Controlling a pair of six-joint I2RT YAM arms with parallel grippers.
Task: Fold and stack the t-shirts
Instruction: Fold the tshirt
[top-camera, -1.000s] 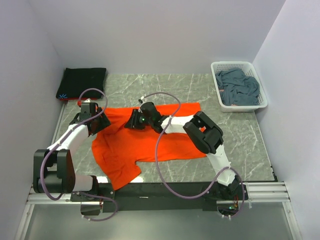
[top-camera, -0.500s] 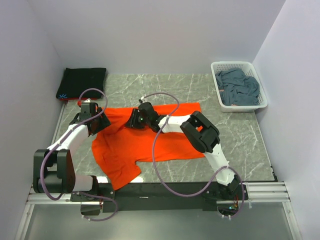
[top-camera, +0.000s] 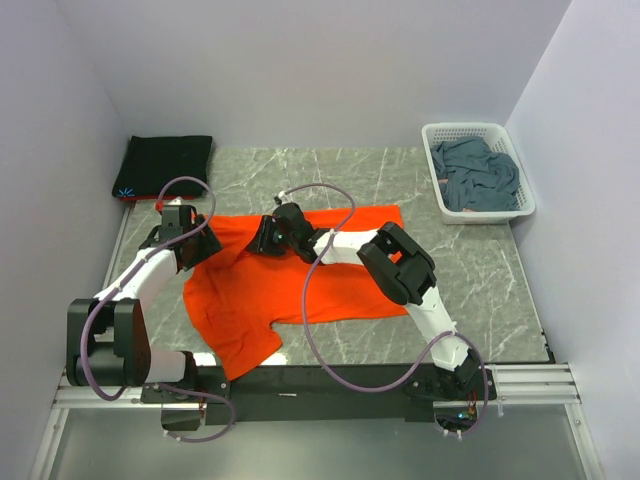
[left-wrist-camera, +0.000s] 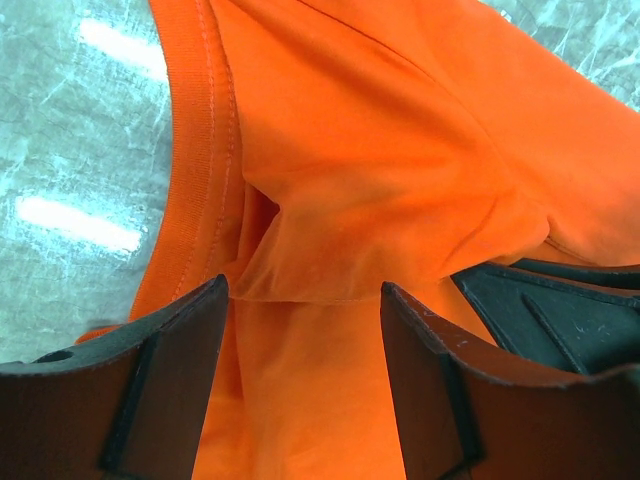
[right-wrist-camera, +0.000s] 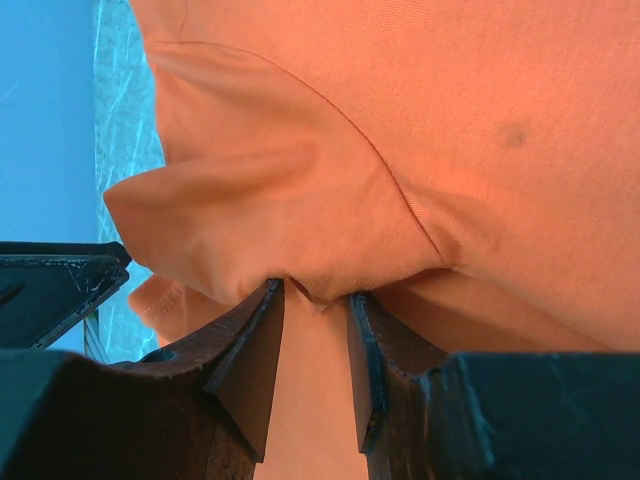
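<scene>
The orange t-shirt (top-camera: 320, 280) lies spread on the marble table, its top edge bunched at the left. My right gripper (top-camera: 262, 240) is still part open at a fold of it near the collar, as the right wrist view (right-wrist-camera: 315, 292) shows, with orange cloth (right-wrist-camera: 400, 120) bulging over the tips. My left gripper (top-camera: 205, 246) stands open over the shirt's left shoulder; orange cloth (left-wrist-camera: 380, 150) lies between its wide-apart fingers (left-wrist-camera: 305, 292). The black t-shirt (top-camera: 165, 165) lies folded at the back left corner. The blue-grey t-shirt (top-camera: 478, 175) is crumpled in the basket.
The white lattice basket (top-camera: 437, 190) stands at the back right by the wall. Walls close in the left, back and right sides. The two grippers are close together; the right one's black body (left-wrist-camera: 560, 310) shows in the left wrist view.
My right gripper has moved a little to the left with its fingers part open, closer to the left gripper. The left arm has not moved.
</scene>
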